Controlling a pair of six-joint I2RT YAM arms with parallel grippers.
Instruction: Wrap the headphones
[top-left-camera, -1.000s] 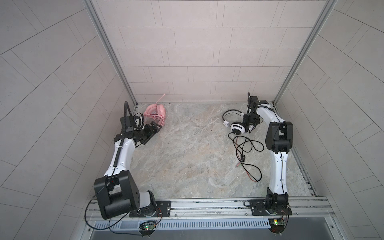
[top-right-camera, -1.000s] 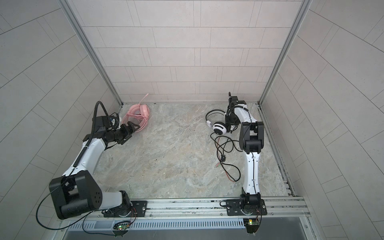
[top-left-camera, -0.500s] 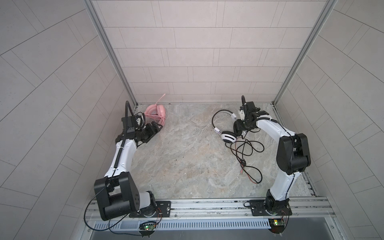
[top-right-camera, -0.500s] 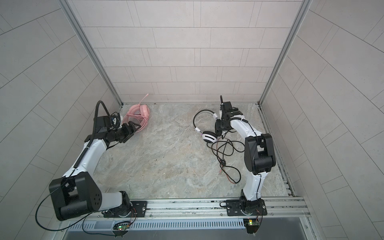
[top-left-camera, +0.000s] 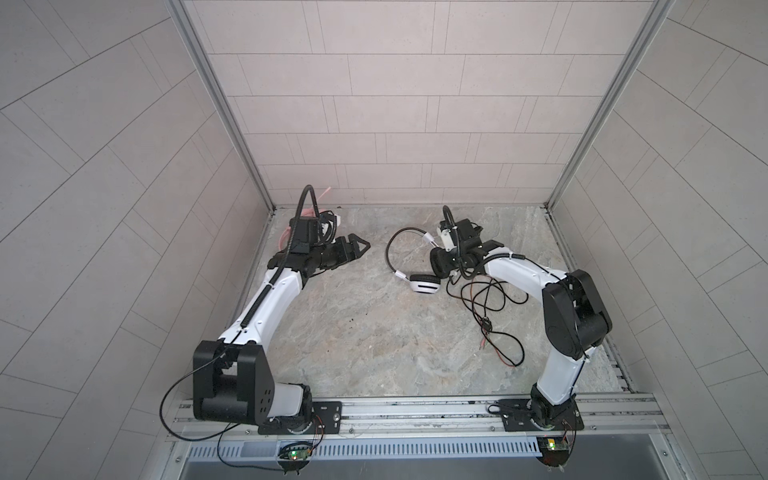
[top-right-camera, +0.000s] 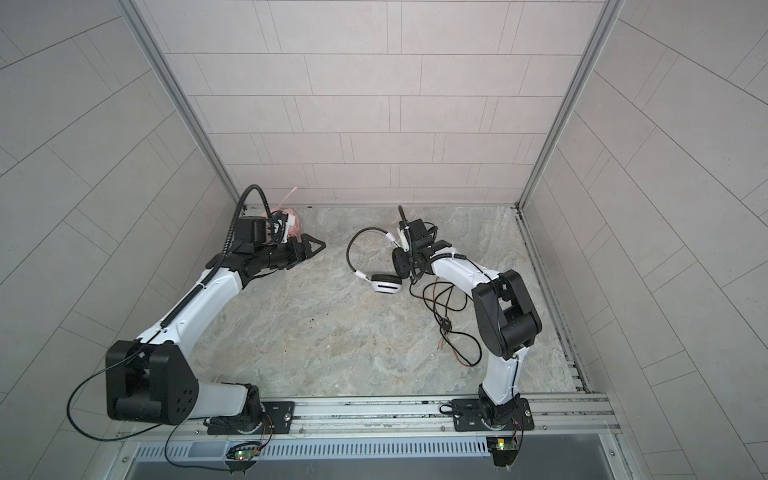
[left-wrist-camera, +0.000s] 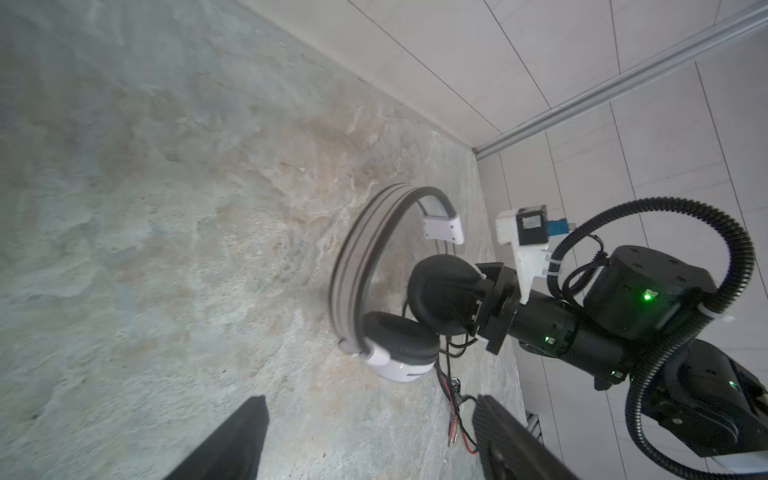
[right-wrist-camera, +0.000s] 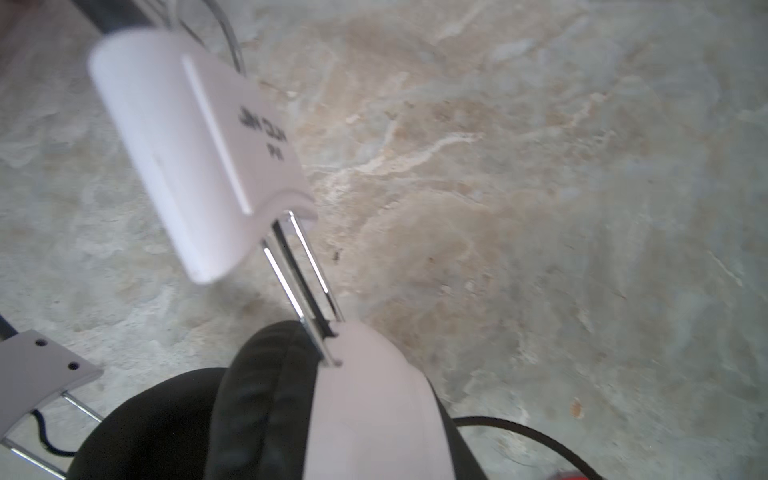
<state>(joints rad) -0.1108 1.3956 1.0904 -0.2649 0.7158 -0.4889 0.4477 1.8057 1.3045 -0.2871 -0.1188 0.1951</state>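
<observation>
The white-and-black headphones (top-left-camera: 424, 284) stand at the back middle of the floor, one earcup down and the thin black headband (top-right-camera: 351, 249) arching to the left. My right gripper (top-left-camera: 446, 262) is shut on the upper earcup (left-wrist-camera: 440, 291). In the right wrist view the white earcup shell (right-wrist-camera: 365, 399) fills the near edge. The black cable (top-left-camera: 490, 299) lies in loose loops by the right arm. My left gripper (top-left-camera: 361, 245) hovers open to the left of the headband with nothing between its fingers (left-wrist-camera: 498, 428). The pink headphones (top-right-camera: 293, 218) sit in the back left corner, mostly hidden behind the left wrist.
Tiled walls close in the left, back and right sides. The cable's plugs and red wire (top-left-camera: 498, 353) trail toward the front right. A metal rail (top-left-camera: 415, 411) with both arm bases runs along the front edge.
My right arm has carried the white-and-black headphones from the back right toward the middle, dragging the cable along. My left gripper has left the pink headphones and moved right, toward the headband.
</observation>
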